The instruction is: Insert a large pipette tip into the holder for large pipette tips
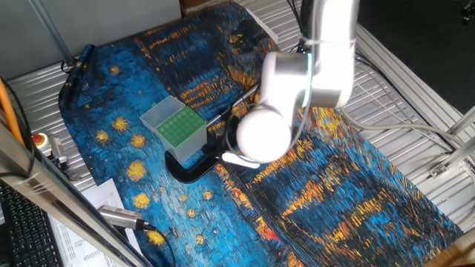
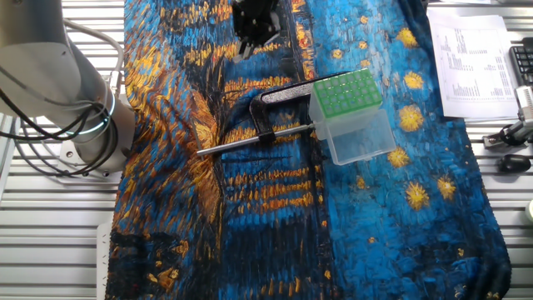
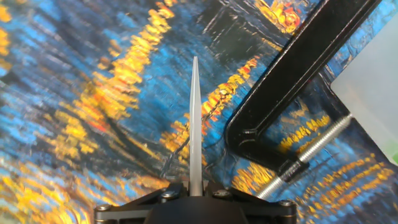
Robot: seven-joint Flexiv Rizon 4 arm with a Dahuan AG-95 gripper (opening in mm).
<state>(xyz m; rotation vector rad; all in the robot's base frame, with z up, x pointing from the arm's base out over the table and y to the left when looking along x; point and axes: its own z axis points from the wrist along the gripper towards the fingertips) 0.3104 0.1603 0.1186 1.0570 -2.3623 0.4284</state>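
Observation:
My gripper (image 3: 195, 188) is shut on the large pipette tip (image 3: 194, 124), a slender whitish cone that points straight out from the jaws over the cloth. In the other fixed view the gripper (image 2: 252, 29) hangs at the top, beyond the clamp and up-left of the holder (image 2: 350, 112). The holder is a translucent box with a green hole grid; it also shows in both fixed views (image 1: 175, 126) and at the right edge of the hand view (image 3: 373, 93). In one fixed view the arm hides the gripper.
A black C-shaped clamp (image 2: 271, 112) with a long metal rod (image 2: 246, 143) lies beside the holder and shows in the hand view (image 3: 292, 81). A blue and yellow patterned cloth (image 2: 250, 233) covers the table. Papers (image 2: 475, 58) lie at the right edge.

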